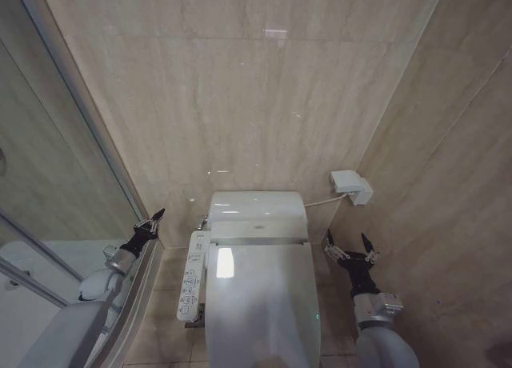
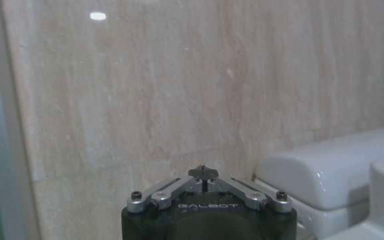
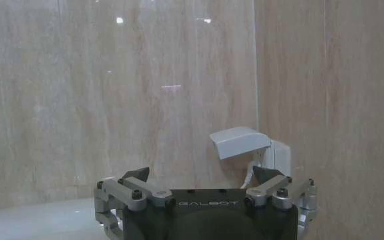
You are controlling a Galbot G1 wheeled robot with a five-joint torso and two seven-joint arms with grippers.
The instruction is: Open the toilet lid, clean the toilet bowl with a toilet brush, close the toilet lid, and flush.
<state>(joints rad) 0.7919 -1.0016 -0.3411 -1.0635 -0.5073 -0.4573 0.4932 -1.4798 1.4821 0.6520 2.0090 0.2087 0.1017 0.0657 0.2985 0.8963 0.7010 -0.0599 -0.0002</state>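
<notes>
Large glossy white oval plastic toilet lid [image 1: 260, 304]: down, closed over the bowl, centred between both arms. Left gripper [image 1: 152, 221]: raised beside the toilet, fingers pressed together, empty. Right gripper [image 1: 349, 246]: raised on the opposite side, fingers spread wide, empty.

Beige marble-look tiles [image 1: 240, 96] cover the walls. A white socket cover [image 1: 350, 186] sits on the wall, its flap lifted, with a white cable [image 1: 324, 199] running from it. A glass partition [image 1: 48, 168] stands nearby.
</notes>
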